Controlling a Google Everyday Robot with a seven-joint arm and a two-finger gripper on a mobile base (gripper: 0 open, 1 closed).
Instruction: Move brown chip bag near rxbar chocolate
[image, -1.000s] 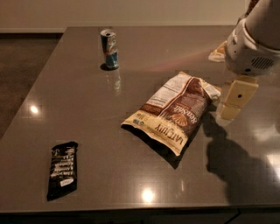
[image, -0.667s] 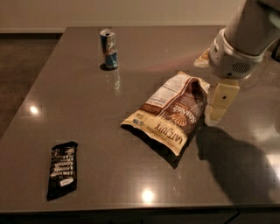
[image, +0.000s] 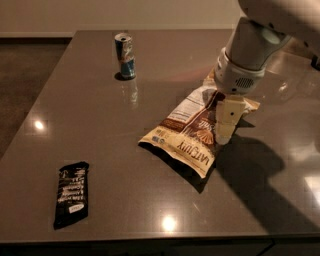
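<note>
Gripper (image: 223, 131) tip hangs over the right edge of the brown chip bag (image: 186, 141), at or just above its crinkled surface. It is open, not clamped on the bag. Above it the white wrist and arm rise toward the upper right corner.

The bag lies flat on the grey table (image: 100, 135), right of centre, its lettered end toward the front edge. The rxbar chocolate (image: 71, 194) lies well apart from it, near the front left corner, with bare tabletop between them. A slim blue-silver can (image: 125, 55) stands upright near the far edge, away from both.

By this layout the task looks barely begun. The bag is not yet near the bar, so securing it and carrying it left and forward both remain.
</note>
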